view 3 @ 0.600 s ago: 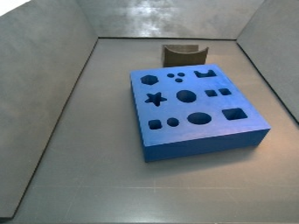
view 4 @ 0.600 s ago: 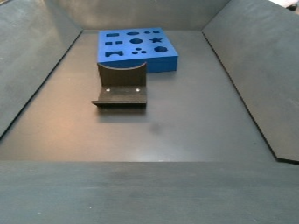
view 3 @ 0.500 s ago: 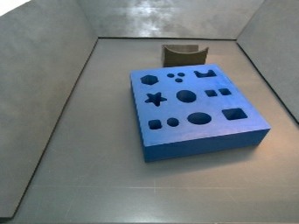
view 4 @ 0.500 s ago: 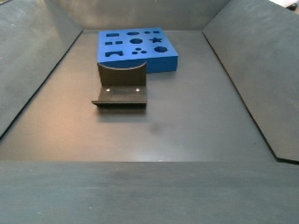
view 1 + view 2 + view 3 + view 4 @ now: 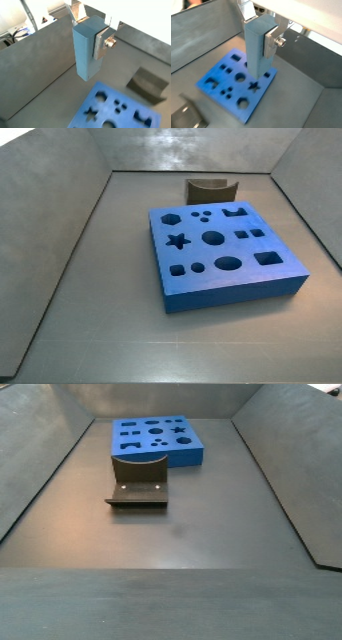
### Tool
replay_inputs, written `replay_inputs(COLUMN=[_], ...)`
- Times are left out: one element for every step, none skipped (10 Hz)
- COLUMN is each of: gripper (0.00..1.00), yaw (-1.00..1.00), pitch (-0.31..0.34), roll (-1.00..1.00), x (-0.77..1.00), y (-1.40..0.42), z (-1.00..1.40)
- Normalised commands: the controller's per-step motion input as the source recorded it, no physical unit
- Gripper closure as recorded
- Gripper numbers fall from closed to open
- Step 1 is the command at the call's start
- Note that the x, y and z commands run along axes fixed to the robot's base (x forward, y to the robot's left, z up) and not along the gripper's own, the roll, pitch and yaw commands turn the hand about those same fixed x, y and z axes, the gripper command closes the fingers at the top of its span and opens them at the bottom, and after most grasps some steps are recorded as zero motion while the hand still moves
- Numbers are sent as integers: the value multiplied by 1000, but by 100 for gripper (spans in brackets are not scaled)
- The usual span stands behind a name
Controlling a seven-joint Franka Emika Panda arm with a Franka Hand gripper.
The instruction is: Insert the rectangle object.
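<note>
In both wrist views my gripper [image 5: 91, 26] [image 5: 260, 27] is shut on the rectangle object [image 5: 88, 50] [image 5: 258, 52], a long plain light-blue bar that hangs straight down between the silver fingers [image 5: 102, 44]. It is held high above the floor. The blue board with shaped holes [image 5: 234, 84] lies below it in a wrist view and also shows in the other wrist view [image 5: 117, 107] and in both side views [image 5: 225, 256] [image 5: 156, 439]. The gripper and the bar are out of both side views.
A small dark curved block [image 5: 207, 190] [image 5: 138, 489] stands on the floor beside the board, also in both wrist views [image 5: 148, 85] [image 5: 188, 116]. Grey walls [image 5: 54, 238] [image 5: 287, 474] close the bin on all sides.
</note>
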Motion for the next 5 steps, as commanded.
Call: replay_inputs(gripper=[100,100,100,100,100], yaw=[-40,-26,-5,-829,-906], pitch=[130,139,117,-26,-40], roll=[198,130,102,16,34], x=[212,148,90,203,111], y=[-584,-274,-172,-189,-177], z=[-51,-7,15,-149,-200])
